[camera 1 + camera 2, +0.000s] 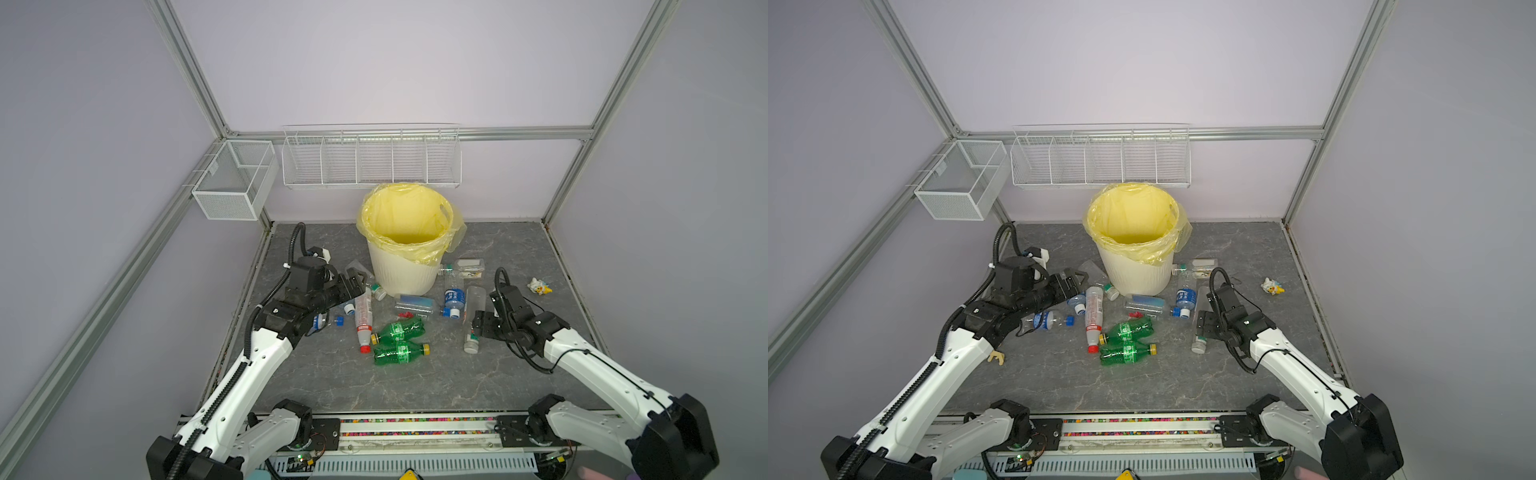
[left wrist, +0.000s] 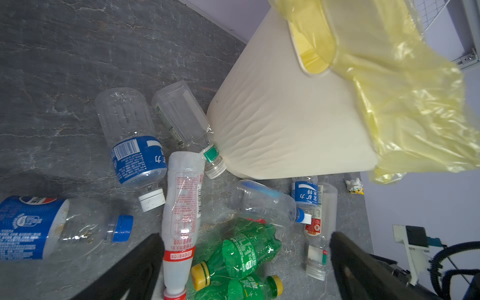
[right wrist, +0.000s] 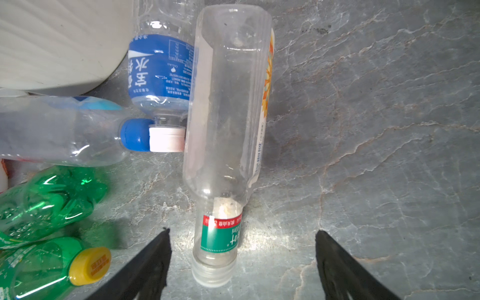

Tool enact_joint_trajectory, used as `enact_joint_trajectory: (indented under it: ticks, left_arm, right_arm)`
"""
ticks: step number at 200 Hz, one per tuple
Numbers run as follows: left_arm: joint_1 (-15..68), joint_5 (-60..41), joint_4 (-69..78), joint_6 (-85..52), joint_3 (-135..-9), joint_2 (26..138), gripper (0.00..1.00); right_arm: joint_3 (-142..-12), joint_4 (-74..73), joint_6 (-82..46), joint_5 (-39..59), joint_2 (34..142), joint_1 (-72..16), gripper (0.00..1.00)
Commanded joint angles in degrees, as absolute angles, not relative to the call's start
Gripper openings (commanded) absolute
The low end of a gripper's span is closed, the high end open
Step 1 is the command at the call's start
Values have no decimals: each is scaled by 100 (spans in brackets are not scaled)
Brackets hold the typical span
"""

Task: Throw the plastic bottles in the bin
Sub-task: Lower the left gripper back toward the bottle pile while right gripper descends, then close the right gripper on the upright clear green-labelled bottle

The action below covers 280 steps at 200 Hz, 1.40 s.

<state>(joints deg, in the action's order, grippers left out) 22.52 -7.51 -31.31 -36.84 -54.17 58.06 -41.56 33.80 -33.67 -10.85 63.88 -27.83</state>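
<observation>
The left jaws stand wide open beside the foot of the bin (image 1: 401, 274) and grip nothing. In the left wrist view a cloudy red-capped bottle (image 2: 181, 215) lies just inside one jaw with its cap end toward the wrist. A green bottle (image 2: 241, 249) and a second green bottle (image 2: 241, 288), both yellow-capped, lie touching each other in the gap between the jaws. Past the jaw tips a blue-labelled bottle with a white cap (image 2: 137, 155) lies on the grey marbled worktop (image 1: 415, 386). Just beside it a clear bottle with a green neck band (image 2: 187, 122) rests its neck against the bin's ribbed wall. Outside the jaw on the red-capped bottle's side lies a Pepsi bottle (image 2: 39, 228). The bin stands upright ahead of both pairs of jaws, with its yellow bag (image 1: 1133, 224) folded over the rim. The right jaws are also spread wide with nothing gripped. A tall clear bottle (image 3: 226, 104) lies lengthwise between them, its screw cap toward the wrist. It is nearer one jaw and appears to touch neither. Ahead on that nearer side a second blue-labelled bottle (image 3: 161, 70) leans on the tall bottle, and its white cap meets the blue cap of a clear bottle (image 3: 59, 130). A small yellow toy figure (image 1: 539, 286) sits well apart, beyond the right jaws' outer side.
</observation>
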Motion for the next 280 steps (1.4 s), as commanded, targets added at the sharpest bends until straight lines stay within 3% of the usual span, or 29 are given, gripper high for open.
enact_joint_trajectory:
  ticks: [1,185,280]
  left_arm:
    - [2259,-690,-3018,-3739,-5160,5635,100]
    - [2251,-348,-2896,-3934,-4210,5191,100]
    - [2251,-170,-2926,-3934,-4087,4984,100]
  right_arm:
    - [-4353,3238,-3262,-1046,6596,-2768,88]
    - [-5432,3153,-3423,-1506,8593,-2725,88]
    - [-5414,2969,-3541,-1565,8883,-2665,88]
